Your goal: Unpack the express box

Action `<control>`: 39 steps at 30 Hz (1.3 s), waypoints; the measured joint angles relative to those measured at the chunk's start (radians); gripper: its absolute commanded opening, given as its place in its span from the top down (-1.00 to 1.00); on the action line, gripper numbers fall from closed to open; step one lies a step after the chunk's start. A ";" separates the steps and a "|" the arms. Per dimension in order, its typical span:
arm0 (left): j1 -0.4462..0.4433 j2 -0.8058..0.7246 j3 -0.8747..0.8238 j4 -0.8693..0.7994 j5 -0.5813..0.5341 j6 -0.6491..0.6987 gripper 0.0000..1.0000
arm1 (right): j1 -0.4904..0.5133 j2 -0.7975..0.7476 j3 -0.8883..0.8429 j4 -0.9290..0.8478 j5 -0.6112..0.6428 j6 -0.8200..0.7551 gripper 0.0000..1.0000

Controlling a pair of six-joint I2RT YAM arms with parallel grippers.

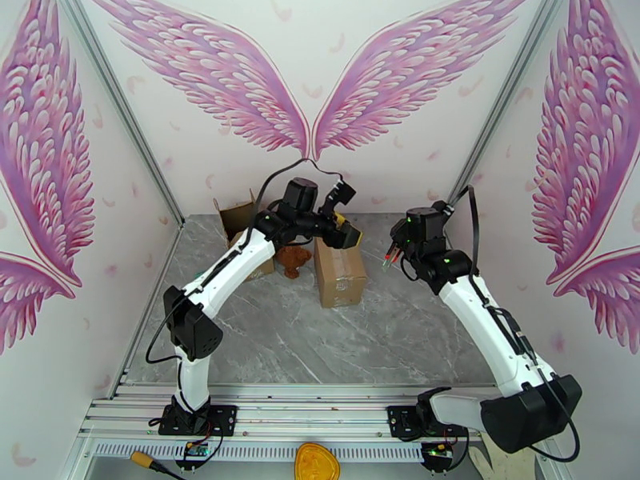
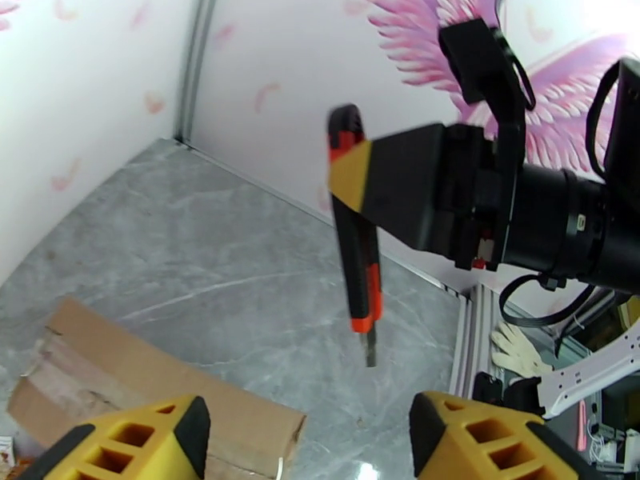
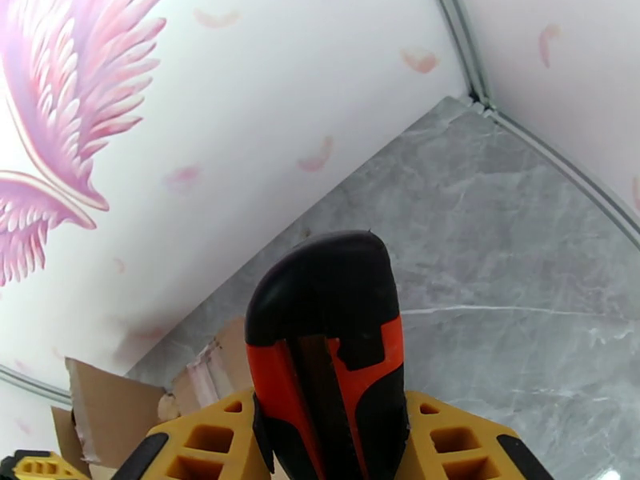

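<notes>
The express box (image 1: 340,278), a taped brown carton, lies on the grey table at the middle back. My left gripper (image 1: 350,234) hovers at its far end. The left wrist view shows this gripper (image 2: 308,434) open, its yellow fingers (image 2: 136,446) wide apart with nothing between them and the carton's top (image 2: 160,394) just below. My right gripper (image 1: 392,251) hangs to the right of the carton, shut on a red and black utility knife (image 2: 358,242). The knife's handle (image 3: 328,354) sits between the right gripper's yellow pads (image 3: 204,442), blade pointing down.
An opened cardboard box (image 1: 238,218) stands at the back left behind the left arm, with a brown toy (image 1: 292,262) lying between it and the carton. Cardboard flaps (image 3: 104,402) show low left in the right wrist view. White walls close in behind and on both sides.
</notes>
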 measured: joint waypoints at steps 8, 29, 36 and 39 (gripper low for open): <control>-0.037 0.037 0.006 -0.003 0.014 -0.008 -0.40 | 0.051 0.028 0.023 0.037 -0.022 0.032 0.32; -0.046 0.137 0.044 0.023 0.027 -0.094 0.60 | 0.107 0.058 0.042 0.129 -0.064 0.083 0.33; -0.024 0.143 0.072 0.020 0.088 -0.093 0.94 | 0.107 0.058 0.040 0.190 -0.094 0.059 -0.03; -0.019 0.144 0.078 0.019 0.103 -0.074 0.94 | 0.101 0.052 0.021 0.235 -0.143 -0.005 -0.38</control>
